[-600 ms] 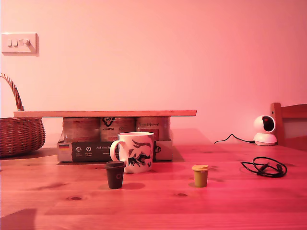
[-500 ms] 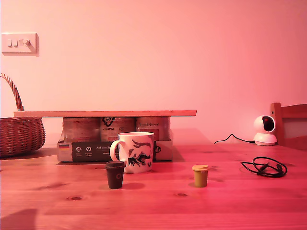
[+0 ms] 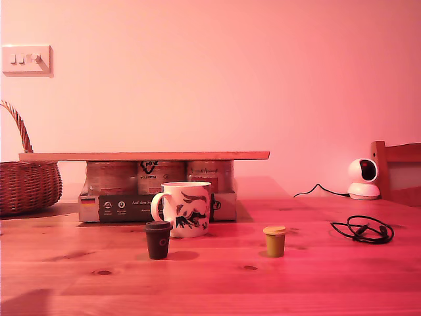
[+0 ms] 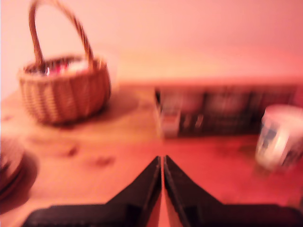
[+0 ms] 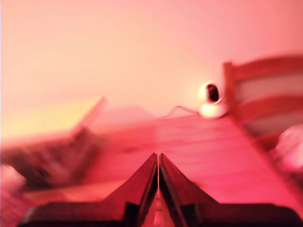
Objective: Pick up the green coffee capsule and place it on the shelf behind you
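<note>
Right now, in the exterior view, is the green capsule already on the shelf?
No, the green capsule stands on the wooden table, toward the exterior view's right of the mug, well below the shelf.

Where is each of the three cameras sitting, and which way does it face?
Exterior view: low at the table's near edge, facing the wall; shows the shelf, mug, green coffee capsule, dark capsule; no arm visible.
First wrist view: above my first gripper, jaws together, facing the basket and mug.
Second wrist view: above my second gripper, jaws together, facing the small white camera and chair.
Shared: the basket and mug appear in the exterior and first wrist views.
</note>
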Robot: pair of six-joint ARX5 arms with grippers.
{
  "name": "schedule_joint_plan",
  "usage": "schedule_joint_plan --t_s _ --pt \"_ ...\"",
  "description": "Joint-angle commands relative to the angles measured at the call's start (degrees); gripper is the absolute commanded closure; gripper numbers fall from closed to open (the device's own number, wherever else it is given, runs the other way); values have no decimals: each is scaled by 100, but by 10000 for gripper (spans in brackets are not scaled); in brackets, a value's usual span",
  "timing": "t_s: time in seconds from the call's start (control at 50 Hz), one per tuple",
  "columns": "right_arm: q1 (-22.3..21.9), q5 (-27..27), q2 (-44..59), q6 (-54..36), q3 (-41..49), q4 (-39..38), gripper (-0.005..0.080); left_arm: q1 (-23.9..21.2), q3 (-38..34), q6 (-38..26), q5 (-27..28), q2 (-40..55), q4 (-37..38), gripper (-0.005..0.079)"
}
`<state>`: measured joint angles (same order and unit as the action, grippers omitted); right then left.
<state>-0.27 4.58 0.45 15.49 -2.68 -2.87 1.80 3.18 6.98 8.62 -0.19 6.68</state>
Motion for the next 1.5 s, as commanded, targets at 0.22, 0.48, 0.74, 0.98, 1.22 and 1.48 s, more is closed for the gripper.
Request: schedule_joint_plan --t_s 0.22,0.48,0.74,0.98,1.22,1.48 --pt "63 1067 -33 96 -739 348 764 7 33 811 688 -52 -358 764" --pt "66 1766 9 2 -1008 1222 764 -59 35 822 1585 -46 -271 764" --pt "74 2199 387 105 -1021 1707 764 -389 35 136 2103 -39 365 764" --pt "369 2400 962 -72 -1023 1703 764 -649 35 -107 2293 -39 1003 764" --pt "1016 2076 1915 -483 -1521 1574 764 -761 35 -105 2422 -39 1047 764" --pt "1722 1547 3679 -1333 -2201 1480 752 -776 35 -105 2417 -42 1049 764"
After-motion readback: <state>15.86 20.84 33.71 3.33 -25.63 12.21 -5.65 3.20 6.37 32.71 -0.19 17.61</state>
